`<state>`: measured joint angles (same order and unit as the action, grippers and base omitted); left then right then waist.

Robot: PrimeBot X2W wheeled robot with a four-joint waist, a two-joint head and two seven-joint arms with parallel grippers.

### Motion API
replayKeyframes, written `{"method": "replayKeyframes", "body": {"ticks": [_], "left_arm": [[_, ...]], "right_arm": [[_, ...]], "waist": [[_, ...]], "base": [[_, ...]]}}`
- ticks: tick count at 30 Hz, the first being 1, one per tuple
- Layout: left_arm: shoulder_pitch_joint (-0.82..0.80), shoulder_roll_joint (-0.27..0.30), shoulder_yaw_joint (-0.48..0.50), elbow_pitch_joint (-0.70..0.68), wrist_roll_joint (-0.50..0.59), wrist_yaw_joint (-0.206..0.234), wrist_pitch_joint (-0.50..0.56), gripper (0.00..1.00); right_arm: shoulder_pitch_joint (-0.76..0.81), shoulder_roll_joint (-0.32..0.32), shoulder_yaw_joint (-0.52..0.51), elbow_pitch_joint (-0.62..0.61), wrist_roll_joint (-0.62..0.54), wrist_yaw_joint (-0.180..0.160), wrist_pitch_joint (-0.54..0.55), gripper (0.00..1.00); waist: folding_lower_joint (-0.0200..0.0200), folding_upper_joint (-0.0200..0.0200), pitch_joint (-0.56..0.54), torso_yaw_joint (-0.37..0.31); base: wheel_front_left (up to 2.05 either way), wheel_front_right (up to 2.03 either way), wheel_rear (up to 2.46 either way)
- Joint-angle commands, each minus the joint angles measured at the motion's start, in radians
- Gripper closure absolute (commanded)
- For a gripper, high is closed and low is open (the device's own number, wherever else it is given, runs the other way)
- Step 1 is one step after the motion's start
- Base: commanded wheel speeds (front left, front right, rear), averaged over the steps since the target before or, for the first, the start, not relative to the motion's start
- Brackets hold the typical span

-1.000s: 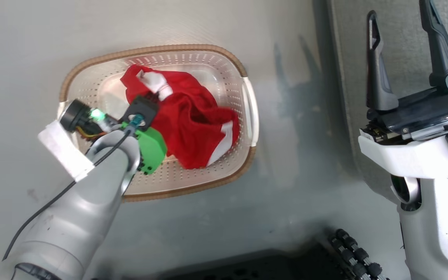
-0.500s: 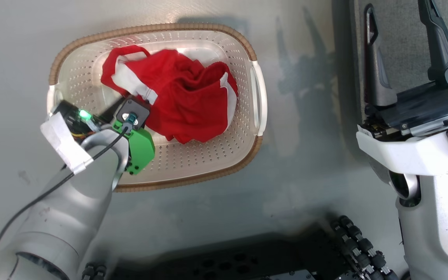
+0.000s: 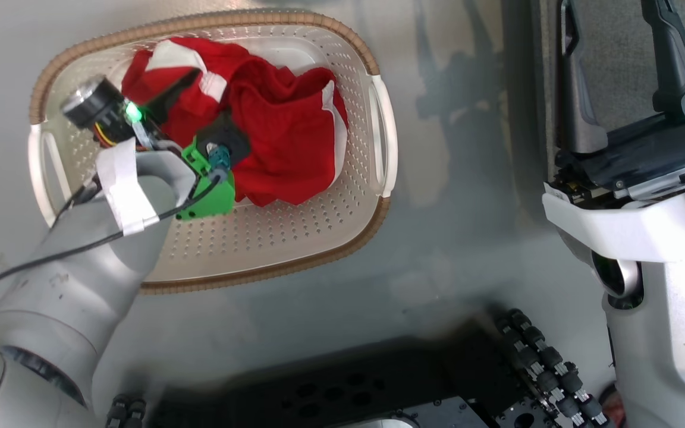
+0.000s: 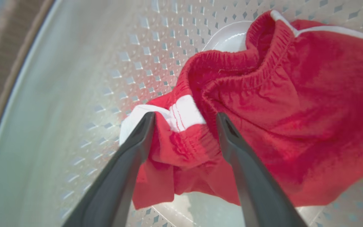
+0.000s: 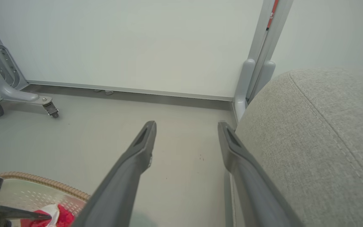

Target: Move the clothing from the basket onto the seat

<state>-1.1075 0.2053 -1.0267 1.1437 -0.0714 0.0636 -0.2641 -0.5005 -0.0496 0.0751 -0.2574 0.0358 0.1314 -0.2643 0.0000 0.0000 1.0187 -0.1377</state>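
The cream perforated basket (image 3: 271, 270) sits on the floor, and the red clothing (image 3: 283, 137) with white trim lies bunched in its far half. My left gripper (image 4: 185, 116) is down inside the basket and open. Its two dark fingers straddle a fold of red cloth (image 4: 181, 145) with a white stripe, beside an elastic waistband (image 4: 247, 78). In the head view my left wrist covers most of that gripper. My right gripper (image 3: 610, 24) stands open and empty at the edge of the grey seat (image 5: 310, 142).
My own dark base (image 3: 378, 392) lies along the bottom of the head view. Bare grey floor (image 3: 455, 238) separates basket and seat. The right wrist view shows a white wall panel, a wheeled frame leg (image 5: 46, 105) and a grey post (image 5: 250, 82) next to the seat.
The head camera has shifted, so the basket sits further left and higher. My left gripper has moved down at the clothing. The right gripper has moved down a little.
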Motion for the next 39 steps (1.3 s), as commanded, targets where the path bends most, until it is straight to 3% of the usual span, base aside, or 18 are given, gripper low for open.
{"method": "replayKeyframes", "body": {"ticks": [1, 6, 17, 18, 19, 20, 24, 30, 34, 39], "left_arm": [[-0.028, 0.006, -0.003, 0.019, 0.003, 0.011, 0.008, 0.00], [-0.084, 0.008, -0.004, 0.083, -0.002, 0.010, 0.049, 0.00], [-0.083, 0.032, 0.049, 0.138, -0.091, -0.047, 0.186, 0.00], [-0.076, 0.036, 0.052, 0.139, -0.096, -0.054, 0.195, 0.11], [-0.073, 0.040, 0.059, 0.140, -0.106, -0.054, 0.199, 0.69], [-0.072, 0.042, 0.060, 0.141, -0.110, -0.055, 0.203, 1.00], [-0.066, 0.041, 0.067, 0.142, -0.130, -0.067, 0.200, 1.00], [-0.029, 0.004, 0.087, 0.139, -0.167, -0.064, 0.102, 1.00], [0.021, -0.023, 0.101, 0.132, -0.195, -0.059, 0.043, 1.00], [0.135, -0.068, 0.151, 0.065, -0.263, -0.050, -0.001, 1.00]], "right_arm": [[-0.009, -0.002, 0.001, -0.001, 0.005, -0.001, 0.000, 0.00], [-0.021, -0.002, 0.010, 0.000, 0.014, -0.001, 0.000, 0.00], [-0.004, -0.002, 0.017, -0.004, 0.011, -0.001, 0.000, 0.00], [-0.003, -0.002, 0.017, -0.004, 0.010, -0.001, 0.000, 0.00], [-0.001, -0.002, 0.016, -0.005, 0.009, -0.001, 0.000, 0.00], [0.000, -0.002, 0.017, -0.005, 0.008, -0.001, 0.000, 0.00], [-0.003, -0.002, 0.018, 0.002, 0.005, -0.001, 0.000, 0.00], [-0.024, -0.002, 0.021, 0.017, 0.003, -0.001, 0.000, 0.00], [-0.018, -0.002, 0.021, 0.028, -0.003, -0.001, 0.000, 0.00], [0.024, -0.002, 0.030, 0.058, -0.026, -0.001, 0.000, 0.00]], "waist": [[0.0000, 0.0000, 0.023, -0.013], [0.0000, 0.0000, 0.057, -0.034], [0.0000, 0.0000, 0.100, -0.061], [0.0000, 0.0000, 0.101, -0.062], [0.0000, 0.0000, 0.102, -0.062], [0.0000, 0.0000, 0.102, -0.063], [0.0000, 0.0000, 0.100, -0.062], [0.0000, 0.0000, 0.042, -0.045], [0.0000, 0.0000, -0.037, -0.024], [0.0000, 0.0000, -0.213, 0.018]], "base": [[0.00, 0.00, 0.00], [0.00, 0.00, 0.00], [0.00, 0.00, 0.00], [0.00, 0.00, 0.00], [0.00, 0.00, 0.00], [0.00, 0.00, 0.00], [0.00, 0.00, 0.00], [0.00, 0.00, 0.00], [0.00, 0.00, 0.00], [0.00, 0.00, 0.00]]}}
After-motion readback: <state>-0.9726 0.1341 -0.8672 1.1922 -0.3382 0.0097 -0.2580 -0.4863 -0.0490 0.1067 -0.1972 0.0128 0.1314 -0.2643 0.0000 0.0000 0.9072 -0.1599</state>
